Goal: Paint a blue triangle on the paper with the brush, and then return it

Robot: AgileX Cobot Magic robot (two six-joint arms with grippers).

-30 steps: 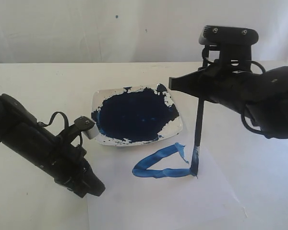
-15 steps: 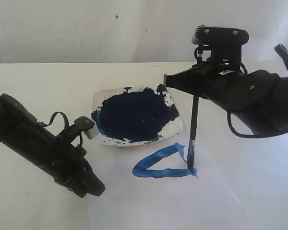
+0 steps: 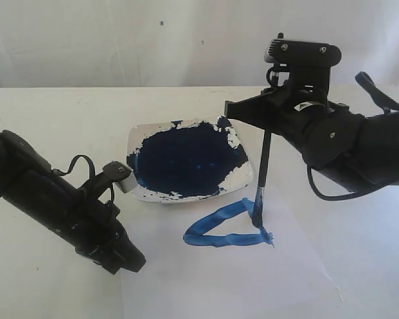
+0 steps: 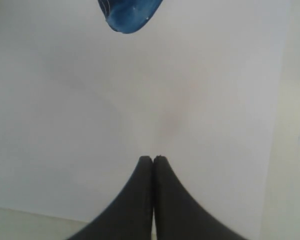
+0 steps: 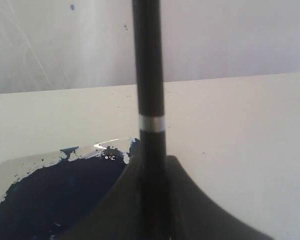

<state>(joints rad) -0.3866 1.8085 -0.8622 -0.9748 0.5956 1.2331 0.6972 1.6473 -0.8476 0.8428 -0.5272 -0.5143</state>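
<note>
The brush (image 3: 263, 173) stands nearly upright, and my right gripper (image 3: 236, 109) is shut on its black handle. Its blue-stained tip touches the right side of the blue triangle (image 3: 219, 240), just above the lower right corner. The triangle lies on the paper (image 3: 253, 279) in front of the dish. In the right wrist view the brush (image 5: 149, 75) with its silver band runs between the fingers of the gripper (image 5: 152, 162). My left gripper (image 3: 134, 261) is shut, its tips pressed on the paper's left edge. In the left wrist view this gripper (image 4: 153, 158) rests on the paper (image 4: 140, 90), with a triangle corner (image 4: 130, 15) beyond it.
A white square paint dish (image 3: 237, 141) holding a dark navy pool sits behind the paper, left of the brush. It also shows in the right wrist view as the dish (image 5: 20, 167). A white wall rises at the table's back edge.
My right gripper has moved left and slightly back with the brush. The tip has slid from the triangle's lower right corner up along its right side. The left arm has not moved.
</note>
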